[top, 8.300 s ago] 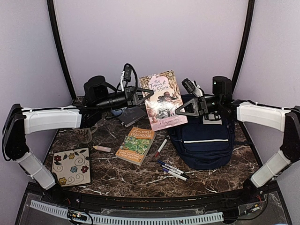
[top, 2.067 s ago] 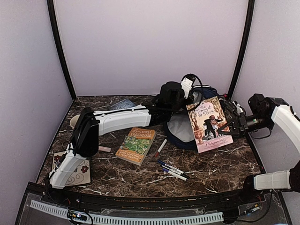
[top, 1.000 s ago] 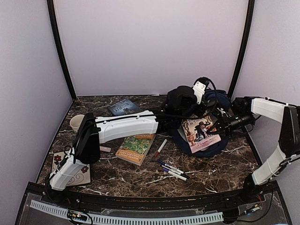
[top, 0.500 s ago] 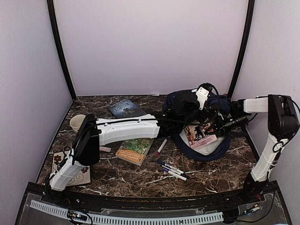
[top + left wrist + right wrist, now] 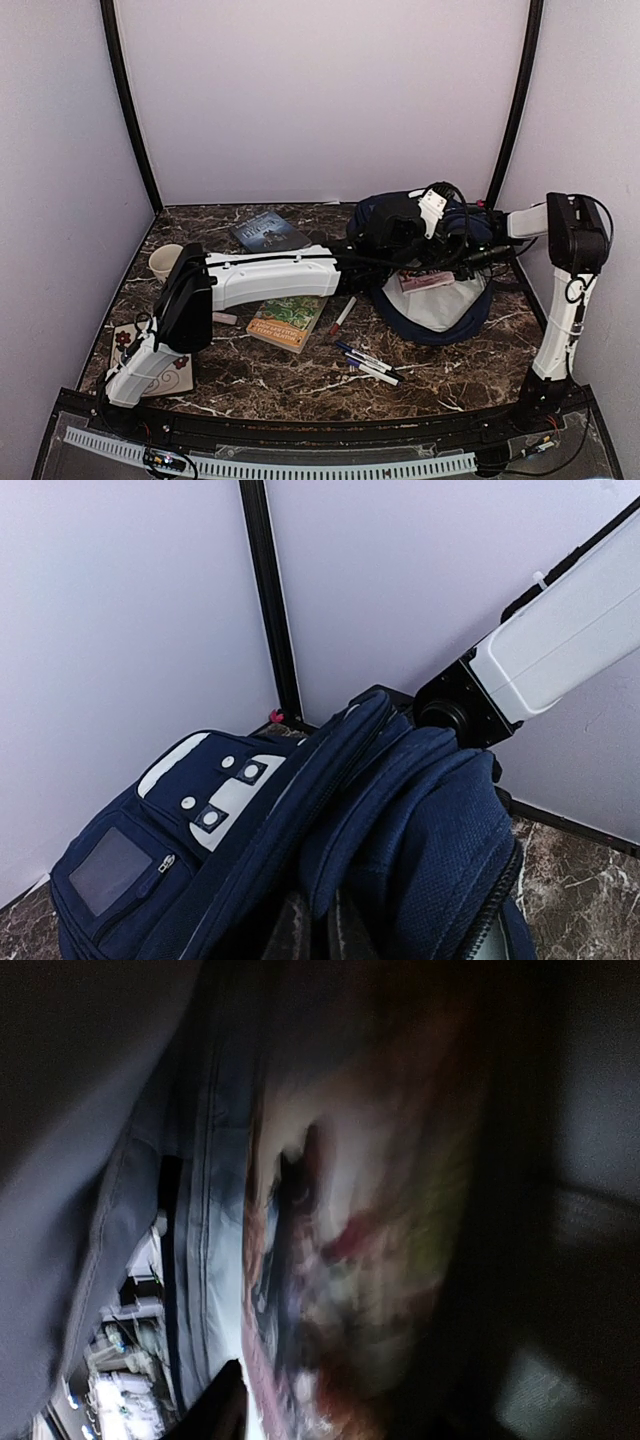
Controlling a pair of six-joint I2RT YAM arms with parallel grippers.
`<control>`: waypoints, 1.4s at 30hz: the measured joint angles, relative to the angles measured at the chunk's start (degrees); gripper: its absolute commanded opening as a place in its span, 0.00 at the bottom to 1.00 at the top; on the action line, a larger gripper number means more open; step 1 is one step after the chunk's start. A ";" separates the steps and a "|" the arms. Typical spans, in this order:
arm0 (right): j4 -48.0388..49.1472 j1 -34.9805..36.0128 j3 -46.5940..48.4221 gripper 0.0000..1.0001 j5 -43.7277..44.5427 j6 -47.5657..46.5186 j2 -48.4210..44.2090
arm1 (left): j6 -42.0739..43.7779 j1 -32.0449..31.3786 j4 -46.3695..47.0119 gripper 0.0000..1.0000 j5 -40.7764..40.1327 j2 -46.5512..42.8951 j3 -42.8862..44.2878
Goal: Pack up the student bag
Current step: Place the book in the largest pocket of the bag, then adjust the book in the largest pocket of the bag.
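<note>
The large navy-blue fabric student bag with thin white stripes (image 5: pixel 436 328) sits at the far right of the brown marbled table (image 5: pixel 300 385), its mouth gaping toward the near edge so the pale grey lining (image 5: pixel 440 306) shows. What matters now is how the illustrated pinkish-cream paperback (image 5: pixel 425 282) lies to the right gripper (image 5: pixel 470 258). The book is directly ahead of that pincer, down inside the mouth, and its visible edge runs left to right across the opening, roughly along the line on which the right forearm enters from the right wall. The wrist view is dark and smeared (only the cover and one dark finger can be made out), and though the right jaws stand partly open, I cannot tell whether they have hold of the book. The left gripper (image 5: pixel 430 235) is clamped tight, apparently pinching the bag's upper rim and holding it raised. My judgement is that the right arm's way out lies back rightward under that lifted rim.
</note>
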 measured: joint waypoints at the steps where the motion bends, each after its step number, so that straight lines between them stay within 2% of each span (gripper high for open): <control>1: 0.33 -0.20 0.20 0.54 0.07 -0.02 0.37 | 0.07 0.00 0.02 0.00 -0.02 -0.09 -0.24; 4: 0.61 -0.63 -1.64 0.59 0.57 0.13 -1.38 | 0.42 -0.02 0.17 0.00 -0.26 -1.01 -2.03; 7: 1.07 -0.61 -5.62 0.62 4.72 0.42 -7.58 | 0.72 -0.02 0.66 0.00 -0.68 -2.43 -4.11; 12: 1.07 -0.44 -9.68 0.64 12.33 0.46 -18.73 | 1.05 0.00 2.38 0.00 -1.66 -4.92 -6.75; 17: -1.01 -0.22 -13.11 0.66 18.34 -2.71 -24.57 | 1.03 -0.02 2.91 0.00 -1.99 -5.97 -7.28; 21: -2.86 -0.15 -15.82 0.66 22.91 -7.74 -27.76 | 0.81 -0.04 2.86 0.00 -1.95 -6.32 -7.96; 24: -3.30 -0.15 -18.78 0.62 24.76 -12.85 -32.35 | 0.33 -0.31 3.23 0.00 -1.68 -6.40 -8.20; 29: -4.76 -0.22 -24.74 0.54 24.57 -23.56 -41.75 | -0.74 -0.63 3.69 0.00 -1.38 -6.75 -8.37; 35: -6.19 0.28 -28.59 0.50 25.35 -36.20 -47.87 | -2.36 -0.68 3.67 0.00 0.13 -7.50 -9.22; 38: -5.81 0.31 -28.79 0.51 27.96 -39.56 -47.60 | -3.43 -0.66 3.37 0.00 1.40 -7.52 -9.68; 42: -3.39 0.92 -28.79 0.60 31.30 -42.60 -46.71 | -4.87 -0.66 2.69 0.00 3.17 -7.52 -9.84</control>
